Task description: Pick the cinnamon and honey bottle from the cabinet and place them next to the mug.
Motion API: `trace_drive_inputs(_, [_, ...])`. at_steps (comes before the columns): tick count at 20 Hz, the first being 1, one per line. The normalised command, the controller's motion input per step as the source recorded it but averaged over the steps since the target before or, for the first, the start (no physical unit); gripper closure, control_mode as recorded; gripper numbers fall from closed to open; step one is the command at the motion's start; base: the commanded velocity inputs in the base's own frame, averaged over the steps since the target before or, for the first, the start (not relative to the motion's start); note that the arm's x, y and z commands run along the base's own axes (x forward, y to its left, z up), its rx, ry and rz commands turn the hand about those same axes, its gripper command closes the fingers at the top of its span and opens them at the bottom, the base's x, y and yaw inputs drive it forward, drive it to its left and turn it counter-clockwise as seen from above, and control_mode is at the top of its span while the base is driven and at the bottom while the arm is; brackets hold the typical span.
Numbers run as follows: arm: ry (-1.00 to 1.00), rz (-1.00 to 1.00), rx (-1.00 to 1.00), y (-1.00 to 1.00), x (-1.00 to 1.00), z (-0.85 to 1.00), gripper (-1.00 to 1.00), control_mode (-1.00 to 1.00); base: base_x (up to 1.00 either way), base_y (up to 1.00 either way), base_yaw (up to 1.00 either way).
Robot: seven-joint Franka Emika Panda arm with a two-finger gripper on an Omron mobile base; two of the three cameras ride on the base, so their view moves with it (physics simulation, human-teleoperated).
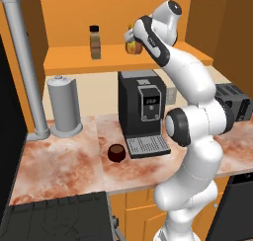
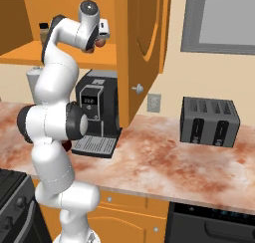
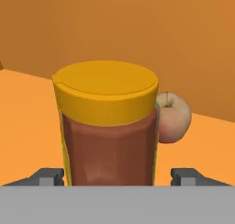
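On cabinet [image 1: 64, 62] shelf: cinnamon [image 1: 95, 42] upright, left of honey bottle [image 3: 108, 126].
Gripper [image 3: 117, 176]: fingers apart, flanking honey bottle, not clamped.
Behind bottle: apple [image 3: 173, 117].
Counter: mug [image 1: 116, 153] beside coffee machine [image 1: 141, 111].

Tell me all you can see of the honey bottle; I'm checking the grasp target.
The honey bottle is amber-brown and see-through, with a wide yellow-orange cap. It stands upright on the cabinet shelf. An apple sits close behind it. The gripper has one finger on each side, apart from the bottle, not yet shut.
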Motion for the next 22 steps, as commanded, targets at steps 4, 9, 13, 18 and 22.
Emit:
trace_drive_inputs(4, [0.00,0.00,0.00,0.00,-0.02,0.00,1.00,-1.00,0.00,0.00,0.00])
trace_drive_inputs(9, [-0.01,0.00,0.00,0.00,-0.46,0.00,1.00,-1.00,0.00,0.00,0.00])
trace_drive_inputs(13, [-0.06,0.00,0.00,-0.08,-0.92,0.00,1.00,-1.00,0.00,0.00,0.00])
trace_drive_inputs(18, [-0.13,0.00,0.00,-0.14,-1.00,0.00,1.00,-1.00,0.00,0.00,0.00])
trace_drive_inputs(22, [-0.09,0.06,0.00,-0.23,-1.00,-0.07,1.00,-1.00,0.00,0.00,0.00])
